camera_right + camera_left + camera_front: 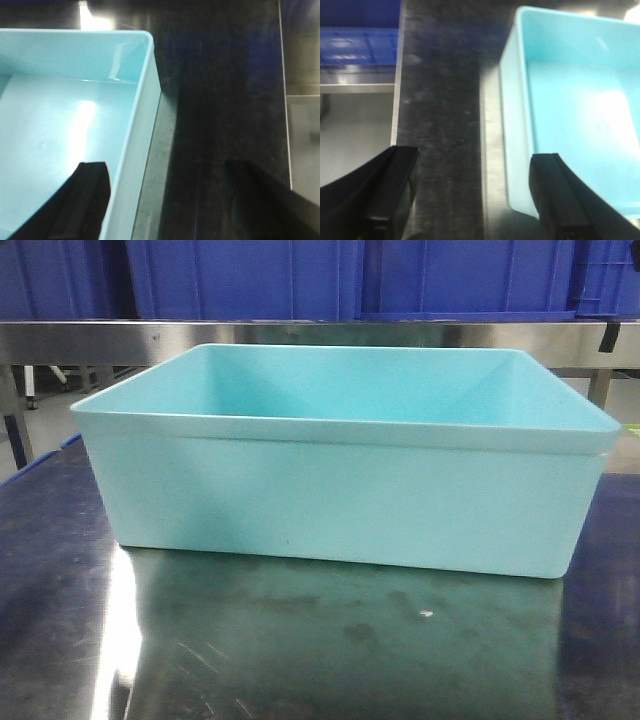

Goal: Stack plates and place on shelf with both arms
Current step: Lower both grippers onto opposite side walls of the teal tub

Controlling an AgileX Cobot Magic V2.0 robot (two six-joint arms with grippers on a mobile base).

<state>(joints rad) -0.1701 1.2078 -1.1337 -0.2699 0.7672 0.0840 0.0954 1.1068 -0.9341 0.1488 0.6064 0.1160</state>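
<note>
No plate shows in any view. A light turquoise rectangular bin (pixel 345 500) stands empty on the dark steel tabletop (pixel 300 650). My left gripper (pixel 475 155) is open above the bin's left wall (pixel 512 125), one finger over the table and one over the bin's inside. My right gripper (pixel 165 165) is open above the bin's right wall (pixel 142 125), one finger over the bin's inside and one over the table. Neither holds anything. The shelf's shiny steel rail (pixel 100 340) runs behind the bin. The arms are out of the front view but for a dark gripper tip at its top right edge.
Blue plastic crates (pixel 250 280) stand on the shelf behind the bin; one shows in the left wrist view (pixel 360 45). The table's edge (pixel 285 100) runs along the right of the right wrist view, with floor beyond.
</note>
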